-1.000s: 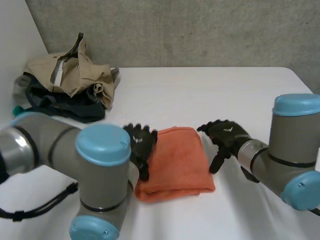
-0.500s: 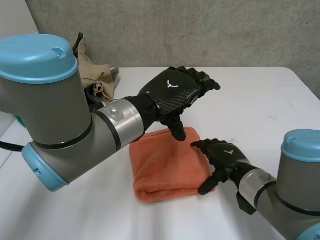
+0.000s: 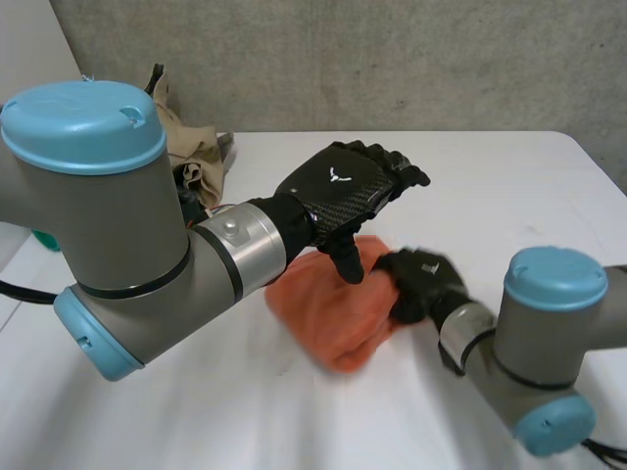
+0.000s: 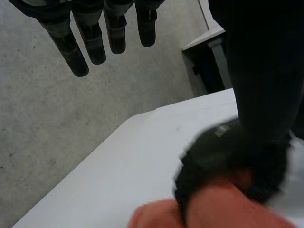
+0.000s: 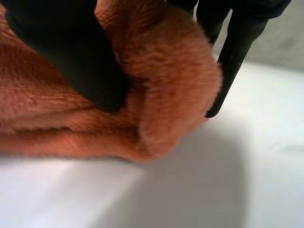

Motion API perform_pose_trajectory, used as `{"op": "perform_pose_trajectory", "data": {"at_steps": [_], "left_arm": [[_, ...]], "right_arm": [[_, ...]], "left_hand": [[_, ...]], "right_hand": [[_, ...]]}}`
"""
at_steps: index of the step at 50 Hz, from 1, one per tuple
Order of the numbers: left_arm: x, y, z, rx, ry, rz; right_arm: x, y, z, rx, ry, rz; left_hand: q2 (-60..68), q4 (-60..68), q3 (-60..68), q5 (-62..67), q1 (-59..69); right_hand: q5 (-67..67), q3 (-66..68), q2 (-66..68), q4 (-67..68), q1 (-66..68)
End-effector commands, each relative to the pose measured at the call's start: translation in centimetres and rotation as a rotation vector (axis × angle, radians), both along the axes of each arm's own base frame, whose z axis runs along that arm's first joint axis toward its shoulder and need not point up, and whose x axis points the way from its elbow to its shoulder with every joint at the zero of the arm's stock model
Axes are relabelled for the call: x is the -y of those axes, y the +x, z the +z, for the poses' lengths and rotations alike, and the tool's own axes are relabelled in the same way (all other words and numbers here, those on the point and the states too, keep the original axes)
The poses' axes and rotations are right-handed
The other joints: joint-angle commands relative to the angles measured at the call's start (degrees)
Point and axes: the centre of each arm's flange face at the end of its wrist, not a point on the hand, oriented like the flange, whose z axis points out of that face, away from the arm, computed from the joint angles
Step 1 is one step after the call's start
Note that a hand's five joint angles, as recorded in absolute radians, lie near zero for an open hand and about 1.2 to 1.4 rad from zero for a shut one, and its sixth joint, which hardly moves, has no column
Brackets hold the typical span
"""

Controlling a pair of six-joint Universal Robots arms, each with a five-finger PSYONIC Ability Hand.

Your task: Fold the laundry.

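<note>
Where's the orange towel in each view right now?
Head view: towel below the left robot hand, its edge gripped by the right robot hand.
Left wrist view: towel held by the right robot hand.
Right wrist view: towel pinched in the right robot hand.
Shared landmark: the right robot hand on the towel.

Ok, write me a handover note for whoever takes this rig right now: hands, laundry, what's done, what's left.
Left hand: open, raised above the orange towel, holding nothing.
Right hand: shut on the towel's right edge, pinched between thumb and fingers.
Done: the towel, mid-table, is folded in layers but bunched up, not flat.
Remaining: finish and flatten the towel; the clothes pile at the far left corner of the table is not yet folded.
</note>
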Motion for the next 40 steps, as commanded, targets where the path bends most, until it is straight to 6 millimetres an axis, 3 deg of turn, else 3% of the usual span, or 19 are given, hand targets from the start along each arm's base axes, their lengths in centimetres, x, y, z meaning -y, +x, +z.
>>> {"op": "perform_pose_trajectory", "data": {"at_steps": [1, 6, 9, 10, 14, 18, 22, 26, 30, 38, 40], "left_arm": [[0.1, 0.1, 0.2, -0.004, -0.003, 0.004], [0.2, 0.1, 0.7, -0.014, -0.016, 0.006], [0.2, 0.1, 1.0, -0.019, -0.025, 0.006], [0.2, 0.1, 1.1, -0.021, -0.027, 0.004], [0.2, -0.1, 1.5, -0.030, -0.038, 0.001], [0.2, -0.1, 1.7, -0.035, -0.044, 0.001], [0.2, -0.1, 1.8, -0.037, -0.046, 0.001], [0.2, -0.1, 1.8, -0.035, -0.045, 0.010], [0.2, -0.1, 1.6, -0.032, -0.042, 0.016], [0.3, -0.2, 1.5, -0.030, -0.040, 0.015], [0.3, -0.2, 1.5, -0.030, -0.040, 0.015]], "right_arm": [[6.8, -2.8, 1.9, -0.037, -0.161, -0.148], [13.5, -5.2, 2.0, -0.067, -0.236, -0.256], [16.4, -6.6, 1.9, -0.068, -0.249, -0.309], [18.5, -8.1, 1.8, -0.073, -0.258, -0.359], [22.8, -11.5, 1.6, -0.084, -0.281, -0.468], [26.1, -14.2, 1.0, -0.094, -0.287, -0.527], [28.4, -18.0, 0.7, -0.113, -0.270, -0.597], [29.4, -20.3, 0.2, -0.141, -0.278, -0.630], [29.6, -22.2, 0.0, -0.195, -0.285, -0.658], [29.9, -24.1, 0.1, -0.212, -0.291, -0.692], [29.9, -24.1, 0.1, -0.211, -0.290, -0.689]], "left_hand": [[1.62, 2.05, 1.52, 2.03, 3.06], [1.62, 2.05, 1.52, 2.03, 3.06], [1.62, 2.05, 1.52, 2.03, 3.06], [1.62, 2.05, 1.52, 2.03, 3.06], [1.62, 2.05, 1.52, 2.03, 3.06], [1.62, 2.05, 1.52, 2.03, 3.06], [1.62, 2.05, 1.52, 2.03, 3.06], [1.62, 2.05, 1.52, 2.03, 3.06], [1.62, 2.05, 1.52, 2.03, 3.06], [1.46, 1.89, 1.35, 1.86, 2.89], [1.45, 1.88, 1.35, 1.86, 2.89]], "right_hand": [[16.20, 26.75, 30.31, 12.51, 38.20], [16.20, 26.75, 30.31, 12.51, 38.20], [16.20, 26.75, 30.31, 12.51, 38.20], [16.20, 26.75, 30.31, 12.51, 38.20], [16.20, 26.75, 30.31, 12.51, 38.20], [16.20, 26.75, 30.31, 12.51, 38.20], [16.20, 26.75, 30.31, 12.51, 38.20], [16.20, 26.75, 30.31, 12.51, 38.20], [16.20, 26.75, 30.31, 12.51, 38.20], [13.93, 24.48, 28.04, 10.23, 35.93], [-40.96, -30.41, -26.85, -44.65, -18.96]]}}
